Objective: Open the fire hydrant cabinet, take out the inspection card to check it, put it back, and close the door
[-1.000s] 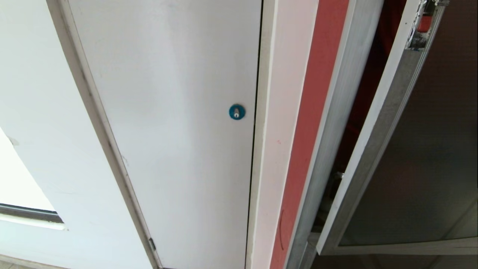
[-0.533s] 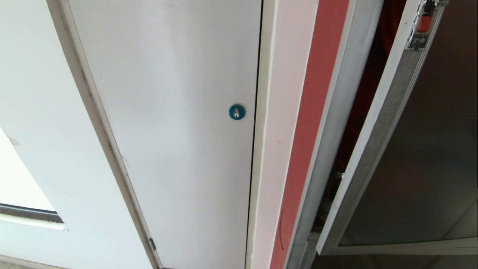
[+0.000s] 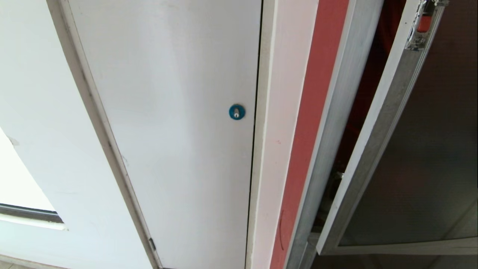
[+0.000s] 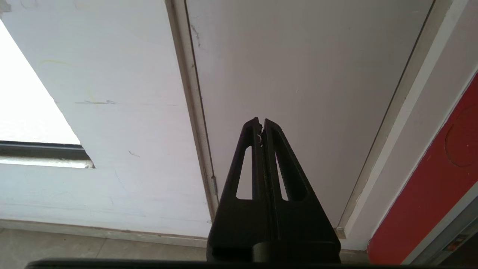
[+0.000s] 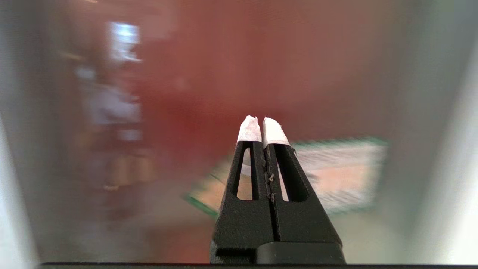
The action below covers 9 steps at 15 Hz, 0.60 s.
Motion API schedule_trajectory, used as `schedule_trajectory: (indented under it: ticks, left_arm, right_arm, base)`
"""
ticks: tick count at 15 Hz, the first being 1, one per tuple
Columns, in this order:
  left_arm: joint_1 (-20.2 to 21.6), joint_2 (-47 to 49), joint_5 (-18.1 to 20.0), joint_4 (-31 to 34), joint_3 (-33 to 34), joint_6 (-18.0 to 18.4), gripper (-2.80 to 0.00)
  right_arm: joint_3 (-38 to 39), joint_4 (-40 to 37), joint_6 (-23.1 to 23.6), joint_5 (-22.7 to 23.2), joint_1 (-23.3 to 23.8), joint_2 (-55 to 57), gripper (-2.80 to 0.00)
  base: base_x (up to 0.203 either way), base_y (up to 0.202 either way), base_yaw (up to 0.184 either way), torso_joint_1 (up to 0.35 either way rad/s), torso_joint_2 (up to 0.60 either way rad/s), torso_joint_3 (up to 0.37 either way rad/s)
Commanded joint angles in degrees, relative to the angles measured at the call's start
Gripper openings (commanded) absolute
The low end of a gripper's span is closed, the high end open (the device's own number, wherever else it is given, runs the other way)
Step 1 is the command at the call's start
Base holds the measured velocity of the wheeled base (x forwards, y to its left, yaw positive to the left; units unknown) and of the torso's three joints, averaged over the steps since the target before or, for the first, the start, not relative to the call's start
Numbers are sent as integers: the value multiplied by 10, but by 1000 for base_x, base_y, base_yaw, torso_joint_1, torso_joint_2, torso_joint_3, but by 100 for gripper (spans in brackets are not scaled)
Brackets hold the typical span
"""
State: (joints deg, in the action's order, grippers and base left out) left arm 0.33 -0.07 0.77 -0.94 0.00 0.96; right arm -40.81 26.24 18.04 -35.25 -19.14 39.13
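Currently the door (image 3: 418,149) of the fire hydrant cabinet (image 3: 336,112) stands ajar at about three o'clock in the head view, its dark glass pane swung out from the silver frame so a narrow dark gap with red behind it shows between them. A small red latch (image 3: 424,22) sits high on the door's edge, near one o'clock. The door is probably part open because the cabinet's inside has to be reached, or is about to be shut; which step this is cannot be told. The inspection card is visible in the right wrist view.

Seen from the right wrist, the right gripper (image 5: 260,129) points at the dark glass, where the green-bordered white inspection card lies blurred just behind it. Its white-tipped fingertips (image 5: 249,130) are pressed together and hold nothing.

Further out, at nine o'clock from the cabinet, a plain white panel (image 3: 168,130) carries a small blue round lock (image 3: 236,111). The left gripper (image 4: 261,122) hangs parked before that panel, fingers closed on nothing, touching nothing.
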Motion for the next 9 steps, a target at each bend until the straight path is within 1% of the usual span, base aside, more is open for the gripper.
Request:
schedule_trajectory:
  ticks: [1,2,3,6,7,9]
  left_arm:
    - [0,1,0,0,4,0,-280]
    - [0,0,0,0,4,0,-280]
    - [0,0,0,0,4,0,-280]
    - [0,0,0,0,4,0,-280]
    - [0,0,0,0,4,0,-280]
    - [0,0,0,0,4,0,-280]
  right_arm:
    - [1,-37,1,-2,49,-42,-280]
    - [0,-75,1,-1,83,-67,-280]
    - [0,-106,1,1,104,-94,-280]
    - [3,-196,2,4,148,-166,-280]
    - [6,-231,1,14,161,-197,-280]
    - [21,-294,0,45,171,-251,-280]
  base:
    - [0,0,0,0,0,0]
    - [0,0,0,0,0,0]
    - [0,0,0,0,0,0]
    - [0,0,0,0,0,0]
    - [0,0,0,0,0,0]
    - [0,0,0,0,0,0]
